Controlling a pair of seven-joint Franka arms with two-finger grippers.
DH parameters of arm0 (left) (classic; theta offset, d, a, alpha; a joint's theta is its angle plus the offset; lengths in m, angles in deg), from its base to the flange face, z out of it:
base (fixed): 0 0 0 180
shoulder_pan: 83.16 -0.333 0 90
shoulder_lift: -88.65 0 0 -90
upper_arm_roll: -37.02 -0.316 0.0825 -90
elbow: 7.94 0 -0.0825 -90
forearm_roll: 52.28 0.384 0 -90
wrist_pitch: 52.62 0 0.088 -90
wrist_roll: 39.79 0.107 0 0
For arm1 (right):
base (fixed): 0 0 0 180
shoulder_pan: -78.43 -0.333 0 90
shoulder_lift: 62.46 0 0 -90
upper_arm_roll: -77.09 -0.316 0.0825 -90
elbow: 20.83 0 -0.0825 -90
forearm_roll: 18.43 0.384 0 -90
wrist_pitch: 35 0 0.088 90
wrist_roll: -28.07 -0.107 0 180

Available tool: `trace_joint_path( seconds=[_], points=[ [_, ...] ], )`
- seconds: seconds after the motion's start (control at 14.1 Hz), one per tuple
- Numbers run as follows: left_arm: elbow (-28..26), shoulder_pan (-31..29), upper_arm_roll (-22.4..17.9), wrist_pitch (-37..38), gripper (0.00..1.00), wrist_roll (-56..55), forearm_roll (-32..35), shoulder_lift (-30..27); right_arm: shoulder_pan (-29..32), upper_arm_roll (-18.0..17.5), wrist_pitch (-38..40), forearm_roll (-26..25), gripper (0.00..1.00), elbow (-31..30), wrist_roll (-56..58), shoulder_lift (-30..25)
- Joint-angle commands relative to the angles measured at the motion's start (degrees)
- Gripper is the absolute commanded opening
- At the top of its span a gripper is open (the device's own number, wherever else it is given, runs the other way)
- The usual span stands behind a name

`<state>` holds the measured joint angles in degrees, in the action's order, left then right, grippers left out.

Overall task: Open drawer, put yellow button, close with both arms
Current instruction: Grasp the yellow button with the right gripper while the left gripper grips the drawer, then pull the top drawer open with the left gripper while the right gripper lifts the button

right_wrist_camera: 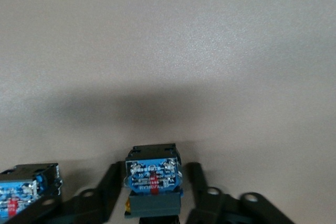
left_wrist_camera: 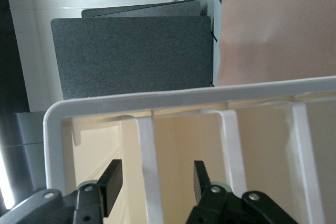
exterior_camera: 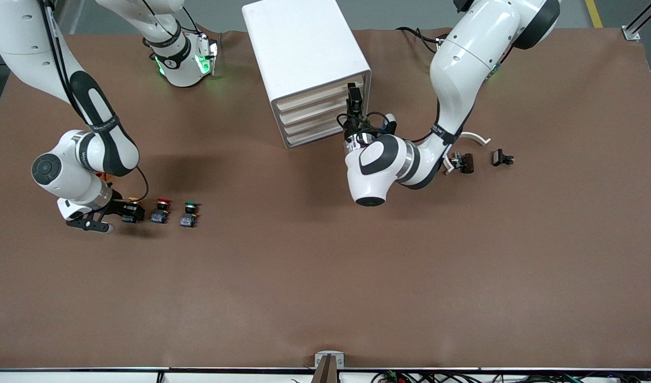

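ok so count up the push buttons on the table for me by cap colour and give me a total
Yellow-capped: 1, the yellow button, between the right pincer's fingers
Red-capped: 1, the red button, beside it
Green-capped: 1, the green button, next along toward the left arm's end
Total: 3 push buttons

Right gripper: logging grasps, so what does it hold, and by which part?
The right gripper flanks the yellow button at its black-and-blue body; a closed hold cannot be told.
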<state>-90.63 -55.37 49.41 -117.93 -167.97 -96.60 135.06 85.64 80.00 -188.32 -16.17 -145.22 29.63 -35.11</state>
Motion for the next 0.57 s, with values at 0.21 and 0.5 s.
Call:
trace_joint_path(
  seconds=[0.21,0.5],
  points=[
    [0.87,2.17,-0.09,1.15,0.56,-1.55,-2.18,0.53,-0.01,-0.37,2.05,0.99,0.00,0.19,-0.24,-0.98],
    [1.13,2.09,-0.09,1.06,0.34,-1.46,-2.44,0.88,-0.71,-0.46,11.85,0.99,0.00,5.09,-2.86,-3.35]
  ],
)
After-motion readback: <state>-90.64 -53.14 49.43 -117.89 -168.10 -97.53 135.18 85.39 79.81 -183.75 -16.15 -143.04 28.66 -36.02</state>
